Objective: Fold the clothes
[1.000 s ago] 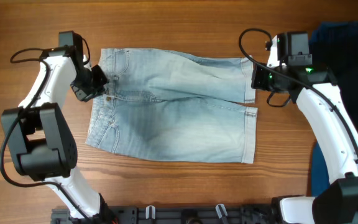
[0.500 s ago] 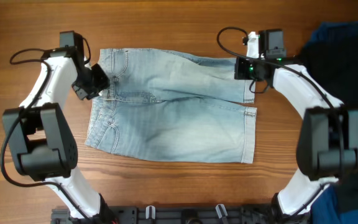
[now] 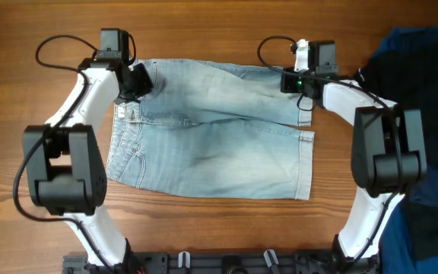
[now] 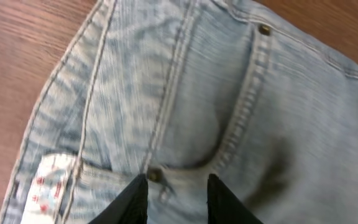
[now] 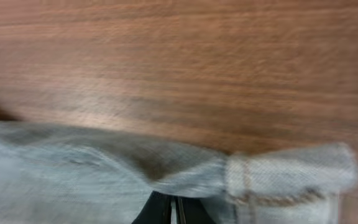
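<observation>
Denim shorts (image 3: 211, 152) lie flat mid-frame. At their far edge, my right gripper (image 5: 173, 210) pinches the leg hem, and my left gripper (image 4: 178, 190) is spread over the pocket. I'd bite deep there, then draw both corners toward me evenly.

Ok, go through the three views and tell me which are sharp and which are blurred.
Overhead: sharp, evenly lit, shorts and table grain crisp. Left wrist: mildly soft, stitching readable. Right wrist: heavily smeared, wood grain streaked, denim fuzzy.
</observation>
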Tool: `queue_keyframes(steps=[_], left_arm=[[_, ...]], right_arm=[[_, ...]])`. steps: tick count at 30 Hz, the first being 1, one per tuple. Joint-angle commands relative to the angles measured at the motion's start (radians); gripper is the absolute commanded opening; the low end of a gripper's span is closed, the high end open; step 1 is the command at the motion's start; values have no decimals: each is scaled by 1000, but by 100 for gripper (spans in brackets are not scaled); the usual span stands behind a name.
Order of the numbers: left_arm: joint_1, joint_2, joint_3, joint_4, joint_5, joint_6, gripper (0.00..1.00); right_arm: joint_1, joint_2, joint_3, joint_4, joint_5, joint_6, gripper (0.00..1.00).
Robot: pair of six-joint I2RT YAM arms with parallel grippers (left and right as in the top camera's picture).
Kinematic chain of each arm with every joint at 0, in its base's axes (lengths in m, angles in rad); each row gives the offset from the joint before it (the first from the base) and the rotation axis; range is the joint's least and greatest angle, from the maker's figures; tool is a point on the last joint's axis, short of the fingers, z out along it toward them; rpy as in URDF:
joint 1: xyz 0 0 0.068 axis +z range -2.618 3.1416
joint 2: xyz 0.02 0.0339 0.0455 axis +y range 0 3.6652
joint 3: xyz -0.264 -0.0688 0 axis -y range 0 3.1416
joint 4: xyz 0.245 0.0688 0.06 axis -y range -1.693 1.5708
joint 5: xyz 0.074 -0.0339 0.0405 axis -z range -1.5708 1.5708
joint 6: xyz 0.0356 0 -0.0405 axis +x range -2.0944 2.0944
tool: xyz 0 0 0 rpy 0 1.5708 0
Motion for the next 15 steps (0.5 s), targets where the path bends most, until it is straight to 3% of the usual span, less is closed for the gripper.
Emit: queue_keyframes(steps=[1,8,15], left_arm=[[2,62,-3,24,-47,13,30],[2,68,-3,51,-59,17,30],[2,68,-3,67,-99,16,31]], right_arm=[[-1,71,9,35,95,21,4],[-45,140,10,121,364,19,4],[-103,134,29,269,332,-74,4]])
